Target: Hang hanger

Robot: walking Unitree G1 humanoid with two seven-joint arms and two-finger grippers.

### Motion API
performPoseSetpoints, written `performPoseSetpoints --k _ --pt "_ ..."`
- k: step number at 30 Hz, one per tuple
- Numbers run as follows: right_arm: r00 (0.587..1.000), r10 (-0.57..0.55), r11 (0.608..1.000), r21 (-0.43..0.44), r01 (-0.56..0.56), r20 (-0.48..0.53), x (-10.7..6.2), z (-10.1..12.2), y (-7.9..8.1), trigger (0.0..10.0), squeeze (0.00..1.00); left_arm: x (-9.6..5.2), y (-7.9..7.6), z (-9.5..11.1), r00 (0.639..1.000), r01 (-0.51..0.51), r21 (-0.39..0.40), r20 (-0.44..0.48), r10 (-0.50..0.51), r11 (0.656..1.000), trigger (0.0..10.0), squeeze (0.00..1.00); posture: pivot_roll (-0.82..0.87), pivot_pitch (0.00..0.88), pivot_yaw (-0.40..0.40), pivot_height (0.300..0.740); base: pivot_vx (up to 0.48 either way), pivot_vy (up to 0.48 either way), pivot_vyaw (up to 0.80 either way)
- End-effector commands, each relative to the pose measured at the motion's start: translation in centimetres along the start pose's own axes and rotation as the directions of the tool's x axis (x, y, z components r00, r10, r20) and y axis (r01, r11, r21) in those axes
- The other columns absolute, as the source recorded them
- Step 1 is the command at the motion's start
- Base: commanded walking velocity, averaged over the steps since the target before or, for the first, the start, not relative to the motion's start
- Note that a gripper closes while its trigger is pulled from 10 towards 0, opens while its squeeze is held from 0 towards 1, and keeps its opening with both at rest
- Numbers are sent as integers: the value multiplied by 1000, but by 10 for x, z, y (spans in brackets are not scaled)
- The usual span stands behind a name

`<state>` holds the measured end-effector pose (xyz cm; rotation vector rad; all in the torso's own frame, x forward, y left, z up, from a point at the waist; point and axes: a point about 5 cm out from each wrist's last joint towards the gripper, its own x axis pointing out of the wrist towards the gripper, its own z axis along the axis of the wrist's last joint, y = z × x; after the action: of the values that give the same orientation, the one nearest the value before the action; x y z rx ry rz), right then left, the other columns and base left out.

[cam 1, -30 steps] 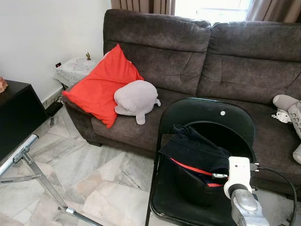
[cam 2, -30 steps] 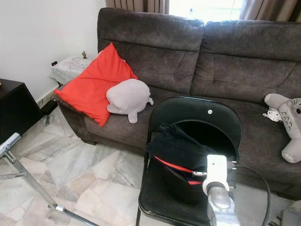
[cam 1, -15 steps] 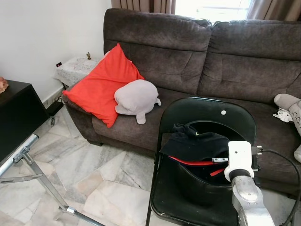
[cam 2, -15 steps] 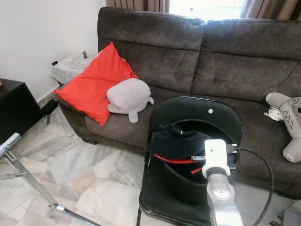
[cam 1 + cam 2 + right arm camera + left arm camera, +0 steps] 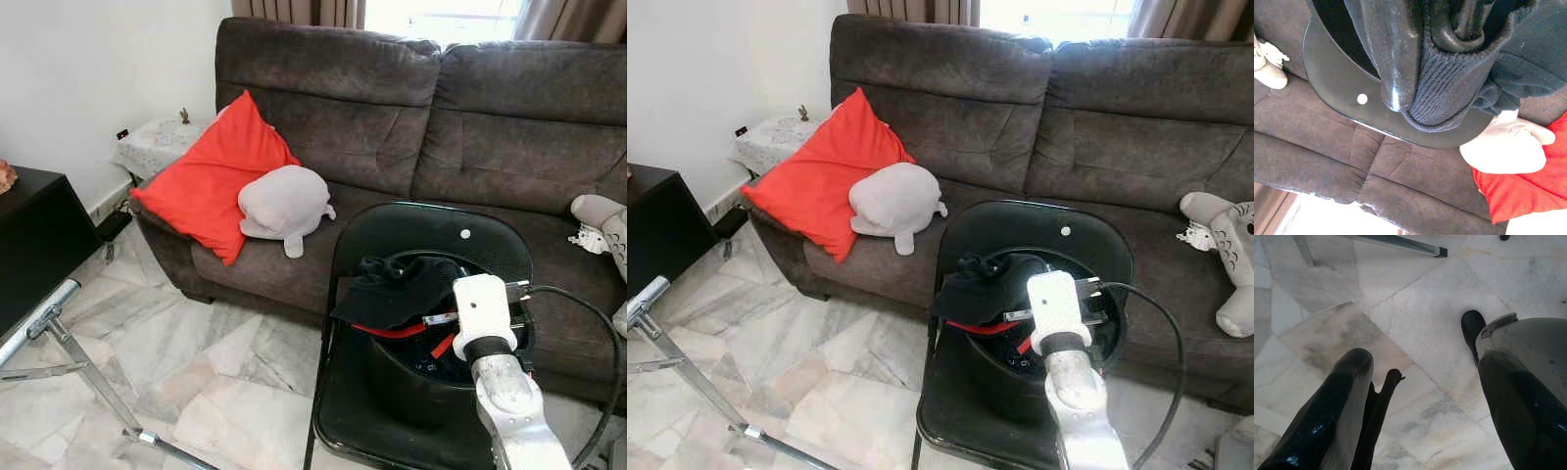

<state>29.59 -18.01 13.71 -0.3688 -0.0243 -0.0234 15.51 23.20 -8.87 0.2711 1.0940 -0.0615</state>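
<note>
While the right gripper (image 5: pixel 1425 73) is clamped on the dark knit garment (image 5: pixel 397 291) with red trim (image 5: pixel 402 330) above the black bucket (image 5: pixel 421 382) on the folding chair (image 5: pixel 431 230) (roughly five o'clock), the cloth looks soft and slippery.

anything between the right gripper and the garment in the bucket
Nothing separate does. The right gripper is shut on the dark garment, so knit fabric sits between its jaws.

No readable text, label, brand, number or sign anywhere.
</note>
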Motion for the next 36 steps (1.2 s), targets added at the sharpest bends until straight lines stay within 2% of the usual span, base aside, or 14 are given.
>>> performPoseSetpoints --k 1,7,10,12,15,19,23,25,28,30,31,33,34,36 --pt "997 -7 1000 -1 8 82 1 21 -6 0 0 0 4 -2 1000 -13 -5 -18 13 1000 10000 0 -18 0 53 740 0 0 0" --pt "991 -24 998 -56 31 131 4 33 -14 0 0 0 4 -3 1000 -13 -3 -19 13 1000 10000 0 -17 0 53 740 0 0 0" --pt "986 -72 994 -70 83 149 4 35 -22 0 0 -1 4 -3 1000 -13 -4 -19 13 1000 10000 0 -19 0 53 740 0 0 0" --pt "978 -179 977 -95 189 104 4 29 -37 0 0 -1 3 -3 1000 -12 -1 -19 12 1000 10000 0 -20 0 54 740 0 0 0" --pt "955 -288 953 -74 293 71 3 25 -53 0 0 -1 3 -3 1000 -12 -1 -19 12 1000 10000 0 -22 0 55 740 0 0 0" --pt "938 -338 940 -10 340 75 3 30 -65 0 0 -1 3 -3 1000 -12 1 -19 12 1000 10000 0 -24 0 55 740 0 0 0" --pt "968 -181 983 2 183 177 10 51 -57 0 0 0 3 -2 1000 -11 -1 -18 11 1000 10000 0 -23 0 52 740 0 0 0" --pt "972 -103 994 51 95 211 12 63 -49 0 0 0 3 -2 1000 -12 -4 -17 11 1000 10000 0 -24 0 52 740 0 0 0" --pt "977 -8 1000 20 4 215 13 68 -39 0 0 0 3 -2 1000 -12 -5 -17 12 1000 10000 0 -24 0 52 740 0 0 0" --pt "970 210 977 -48 -206 120 11 55 -13 0 0 0 2 -2 1000 -11 -7 -18 11 1000 10000 0 -24 0 44 740 0 0 0" --pt "970 210 977 -48 -206 120 11 55 -13 0 0 0 2 -2 1000 -11 -7 -18 11 1000 10000 0 -24 0 44 740 0 0 0" --pt "937 344 936 -52 -347 -62 3 24 6 0 0 0 2 -2 1000 -10 -10 -21 10 1000 10000 0 -13 0 39 740 0 0 0" --pt "928 362 928 -58 -368 -90 2 19 8 0 0 0 2 -2 1000 -10 -11 -21 10 1000 10000 0 -13 0 39 740 0 0 0" --pt "884 443 877 -133 -462 -147 -5 7 17 0 0 0 2 -2 1000 -10 -13 -21 10 1000 10000 0 -13 0 38 740 0 0 0"
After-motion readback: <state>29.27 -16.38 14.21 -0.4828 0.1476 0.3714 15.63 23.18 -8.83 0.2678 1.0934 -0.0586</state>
